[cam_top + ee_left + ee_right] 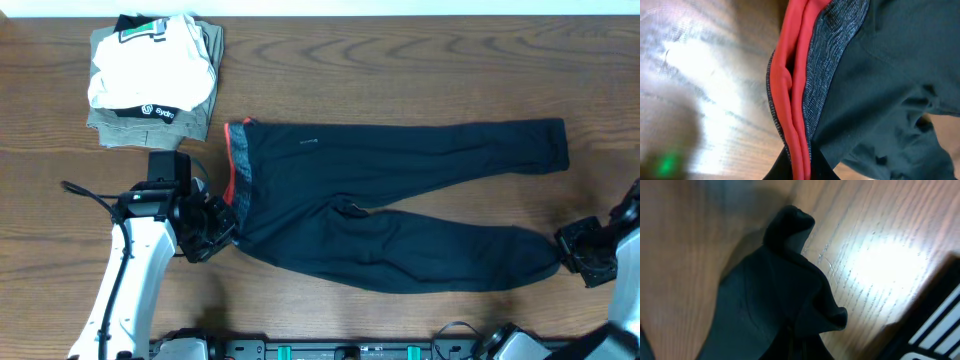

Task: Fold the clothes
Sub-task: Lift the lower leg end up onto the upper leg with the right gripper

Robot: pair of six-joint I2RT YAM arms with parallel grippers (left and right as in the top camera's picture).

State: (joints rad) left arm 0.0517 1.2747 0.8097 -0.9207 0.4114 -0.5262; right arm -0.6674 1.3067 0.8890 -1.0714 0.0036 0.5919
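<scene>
The overhead view is evenly lit and sharp, with only soft shadows. Both wrist views are blurred close-ups: white glare washes the table [890, 262], and the pants [775, 305] look nearly featureless in the right one.

Between the left jaws and the right jaws, the pants [400, 200] cover the tabletop [420, 60], the far leg flat and the near leg held up slack across the gap. Ahead of the left jaws, just past the waistband, a stack of folded garments [155, 80] is the one raised obstacle. Ahead of the right jaws, beyond the far leg, bare wood lies open. Behind both jaws a bare strip ends at a black rail [330, 350].
</scene>
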